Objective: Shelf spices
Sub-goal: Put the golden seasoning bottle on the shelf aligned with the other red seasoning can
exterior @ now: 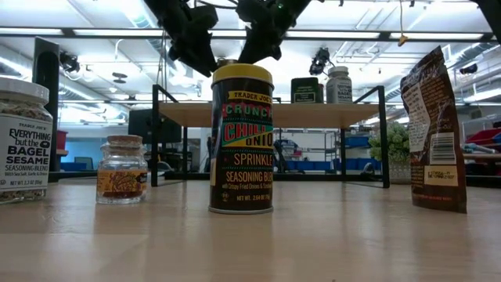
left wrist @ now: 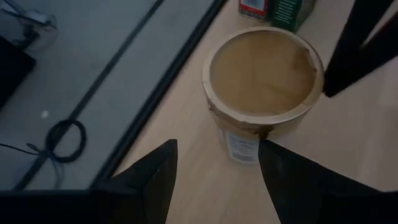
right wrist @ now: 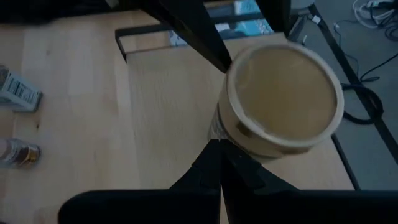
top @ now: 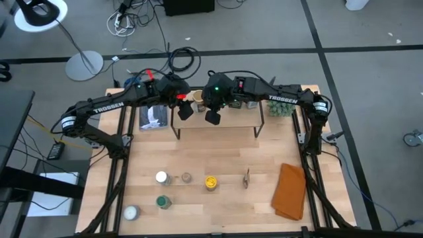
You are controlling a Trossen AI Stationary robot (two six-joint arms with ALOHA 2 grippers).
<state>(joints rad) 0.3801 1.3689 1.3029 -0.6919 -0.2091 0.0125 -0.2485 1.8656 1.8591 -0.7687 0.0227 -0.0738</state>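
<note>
— so, where's the left end effector (left wrist: 214,180)?
— above the shelf (top: 225,120), fingers partly spread, straddling a tan-lidded jar (left wrist: 264,81) standing on the plank. not clearly pinching it.
— and the right end effector (right wrist: 219,163)?
— pressed together, just beside that same jar.
— other spices?
— several already at the shelf's far edge; a yellow tin (top: 211,182), white-capped jar (top: 161,177) and green-lidded jar (top: 162,201) down on the desk (top: 218,205), near an orange cloth (top: 289,192).

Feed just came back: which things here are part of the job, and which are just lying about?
Job: shelf; tan-lidded jar on it; yellow-lidded jar, white-lidded jar, green tin on the table.
Lying about: orange cloth; plant; booklet.
</note>
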